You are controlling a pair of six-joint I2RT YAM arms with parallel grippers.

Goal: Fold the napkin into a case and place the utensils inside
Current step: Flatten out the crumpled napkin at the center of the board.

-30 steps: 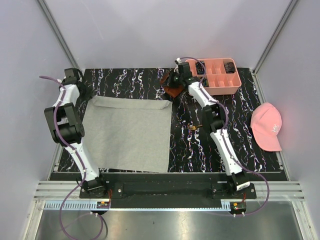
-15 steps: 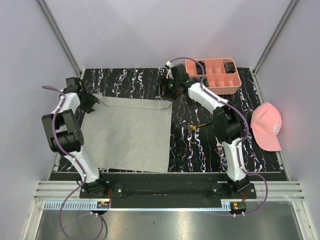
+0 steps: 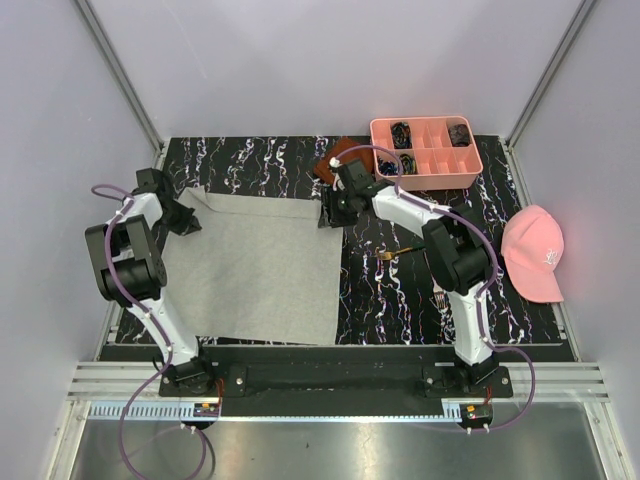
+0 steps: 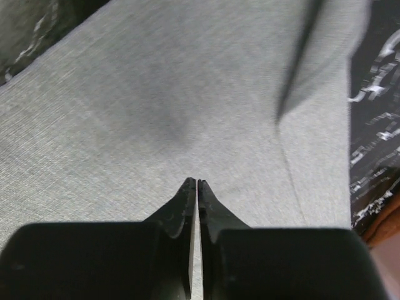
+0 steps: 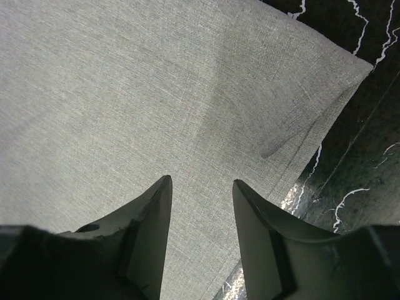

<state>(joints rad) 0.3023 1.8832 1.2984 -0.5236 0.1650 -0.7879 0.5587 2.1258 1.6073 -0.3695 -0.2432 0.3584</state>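
Lying spread out with a narrow strip folded over along its far edge on the left half of the table, the napkin has an arm at each of its far corners. The left gripper sits at the far left corner, where the cloth's edge looks a little rumpled. Its jaws are pressed almost together with only a hairline slit between them and the tips down at the fabric. Whether any cloth is pinched in there I cannot tell. The right gripper is over the far right corner with its jaws standing apart, nothing between them, the grey weave showing below and the corner's edge just beyond. The fork and the dark piece lie on the marble to the right, well apart from the napkin. At the back are a brown cloth and a pink tray, with a cap at the right edge.
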